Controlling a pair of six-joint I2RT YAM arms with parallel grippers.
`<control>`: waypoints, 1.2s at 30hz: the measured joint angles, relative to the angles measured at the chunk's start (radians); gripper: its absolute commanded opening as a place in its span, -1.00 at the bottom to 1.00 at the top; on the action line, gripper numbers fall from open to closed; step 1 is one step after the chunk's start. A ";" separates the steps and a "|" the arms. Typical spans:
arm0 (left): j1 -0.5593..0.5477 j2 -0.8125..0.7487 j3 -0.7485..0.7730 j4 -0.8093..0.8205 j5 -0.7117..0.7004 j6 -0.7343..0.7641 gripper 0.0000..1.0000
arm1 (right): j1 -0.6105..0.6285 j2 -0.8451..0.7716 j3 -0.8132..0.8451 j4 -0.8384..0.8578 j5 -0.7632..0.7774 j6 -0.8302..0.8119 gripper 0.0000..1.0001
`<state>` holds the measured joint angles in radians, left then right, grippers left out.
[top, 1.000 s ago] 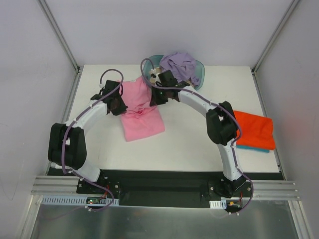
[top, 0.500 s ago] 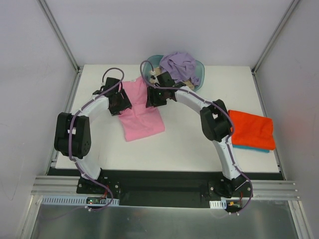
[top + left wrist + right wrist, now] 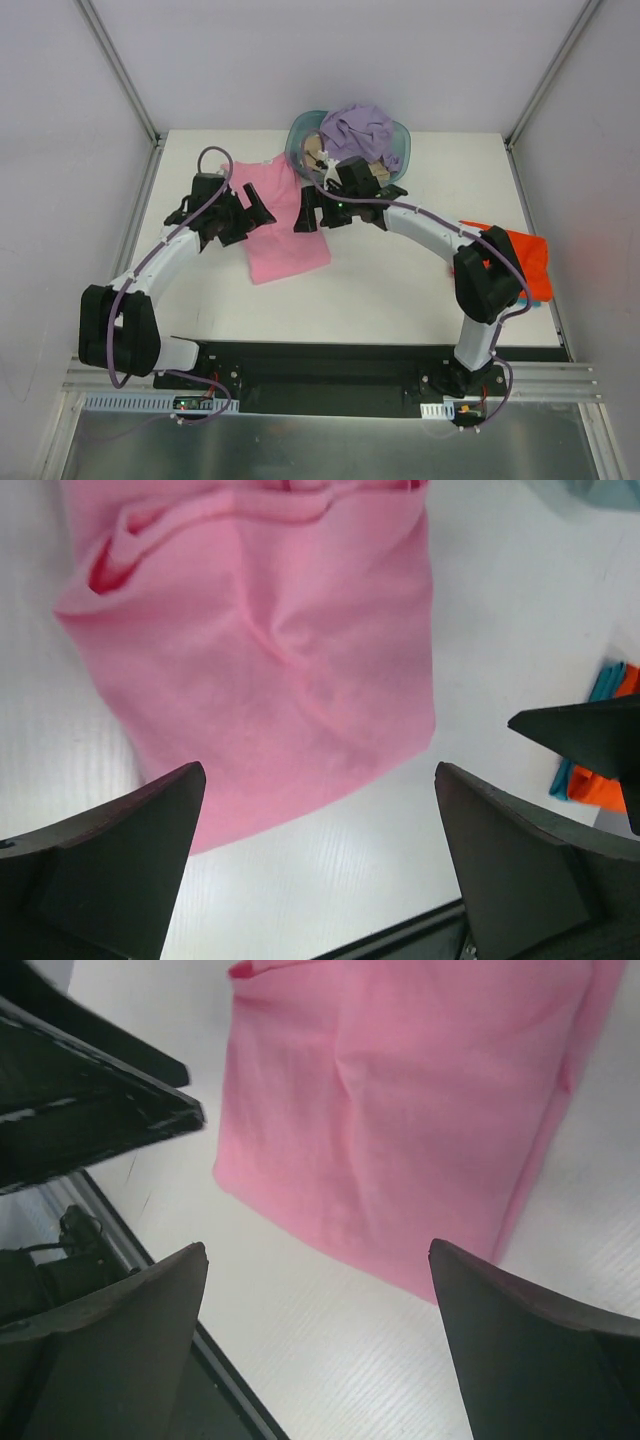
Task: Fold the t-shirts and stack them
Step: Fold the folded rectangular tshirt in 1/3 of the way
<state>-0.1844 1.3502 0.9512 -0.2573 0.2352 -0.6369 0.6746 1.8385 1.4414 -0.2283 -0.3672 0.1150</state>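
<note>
Two sets of jaws stand wide and empty: the left gripper (image 3: 315, 775) and right gripper (image 3: 318, 1248) flank a pink cloth t-shirt (image 3: 290, 240) lying partly folded on the white table (image 3: 400, 290). Behind them, a lavender t-shirt (image 3: 358, 128) sits in a teal translucent plastic basket (image 3: 298, 135). At far right, an orange-red t-shirt (image 3: 530, 262) seemingly rests on a teal t-shirt (image 3: 563, 776).

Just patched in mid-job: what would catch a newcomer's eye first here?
The pink t-shirt lies partly folded on the table, left of centre, with the left gripper and right gripper open above its two sides. Behind it, a lavender t-shirt is heaped over the teal basket; an orange-red t-shirt lies folded at the right edge.
</note>
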 measured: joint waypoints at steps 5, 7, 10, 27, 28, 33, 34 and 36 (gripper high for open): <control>-0.006 0.056 -0.082 0.074 0.113 -0.035 0.99 | 0.013 0.008 -0.087 0.101 -0.080 0.040 0.93; -0.006 0.111 -0.080 0.110 0.133 -0.037 0.99 | 0.013 0.033 -0.100 0.122 -0.089 0.051 0.93; -0.006 0.189 -0.074 0.140 0.145 -0.040 0.98 | 0.013 0.079 -0.100 0.144 -0.092 0.061 0.93; -0.019 0.058 -0.328 0.251 0.188 -0.100 0.98 | 0.057 -0.008 -0.388 0.258 -0.104 0.086 0.93; -0.025 0.024 -0.358 0.249 0.193 -0.107 0.99 | 0.072 -0.036 -0.415 0.250 -0.101 0.082 0.93; -0.097 -0.196 -0.483 0.189 0.194 -0.138 0.99 | 0.145 -0.204 -0.513 0.134 -0.053 0.049 0.93; -0.105 -0.224 -0.486 0.179 0.194 -0.140 0.99 | 0.149 -0.232 -0.517 0.114 -0.045 0.042 0.93; -0.111 -0.278 -0.484 0.171 0.191 -0.141 0.99 | 0.153 -0.300 -0.518 0.072 -0.015 0.023 0.93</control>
<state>-0.2955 1.0718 0.4671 -0.0868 0.4259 -0.7776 0.8276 1.5383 0.9237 -0.1562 -0.3820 0.1375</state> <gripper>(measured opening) 0.993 0.966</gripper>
